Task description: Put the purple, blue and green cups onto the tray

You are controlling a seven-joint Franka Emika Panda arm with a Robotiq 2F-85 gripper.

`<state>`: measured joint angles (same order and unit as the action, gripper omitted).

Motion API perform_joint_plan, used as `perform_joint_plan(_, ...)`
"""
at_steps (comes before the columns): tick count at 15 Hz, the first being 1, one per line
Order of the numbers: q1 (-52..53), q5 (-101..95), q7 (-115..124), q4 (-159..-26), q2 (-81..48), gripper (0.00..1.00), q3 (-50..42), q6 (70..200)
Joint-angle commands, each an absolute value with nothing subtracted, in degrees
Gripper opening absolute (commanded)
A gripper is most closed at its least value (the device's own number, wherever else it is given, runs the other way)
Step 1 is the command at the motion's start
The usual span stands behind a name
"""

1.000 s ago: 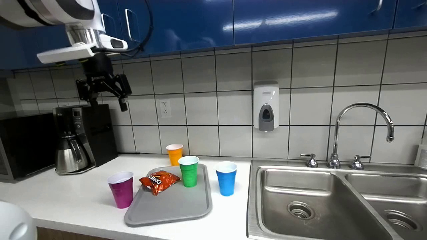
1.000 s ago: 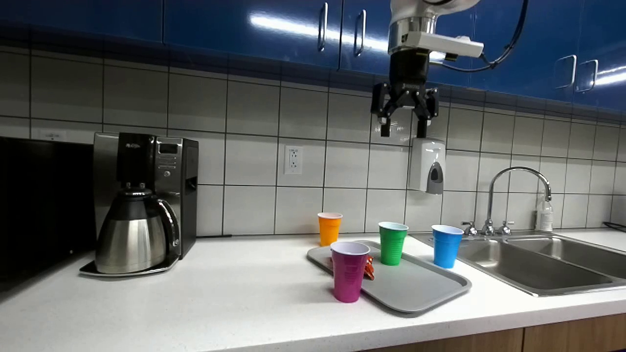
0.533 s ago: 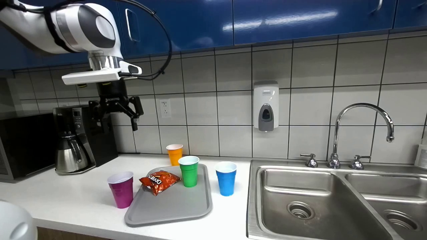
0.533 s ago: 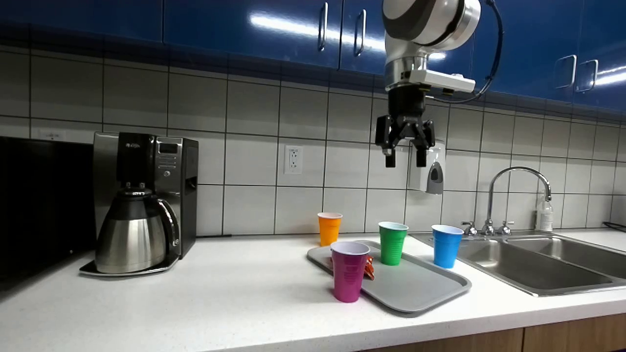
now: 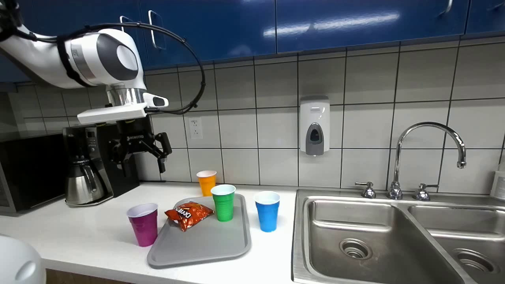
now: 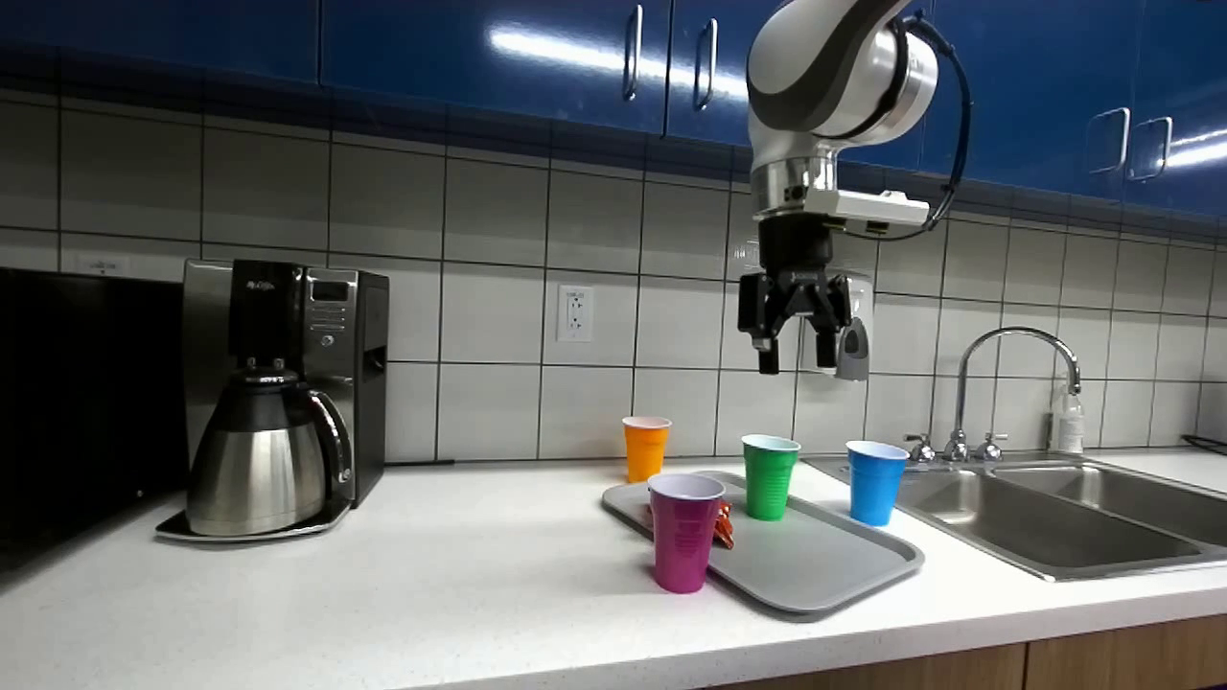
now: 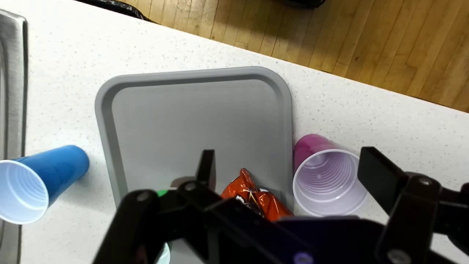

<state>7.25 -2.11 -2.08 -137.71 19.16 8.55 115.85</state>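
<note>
wrist view: empty gripper (image 7: 290,158), spread wide, hangs above; centring over the purple cup (image 7: 327,179) before descending, clear of the tray (image 7: 198,123), looks wisest.

Reads as a kitchen in both exterior views, with steel sink (image 5: 390,240) at lower right, blue cabinets (image 5: 236,27) across the top, coffee maker (image 6: 278,402) and perhaps a dark microwave (image 6: 86,407) at left.
</note>
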Motion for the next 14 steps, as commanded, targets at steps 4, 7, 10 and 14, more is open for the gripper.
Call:
perform_joint_plan(4,7.67,-3.12,-1.9,-140.52,14.47,1.0,8.55,126.39)
perform_joint_plan(7,7.6,-3.08,-0.65,-139.78,10.43,1.0,8.76,130.34)
perform_joint_plan(10,7.51,-3.13,1.48,-138.37,5.92,1.0,8.96,133.81)
perform_joint_plan(14,8.33,-3.83,5.96,-136.16,-0.23,1.0,9.71,137.16)
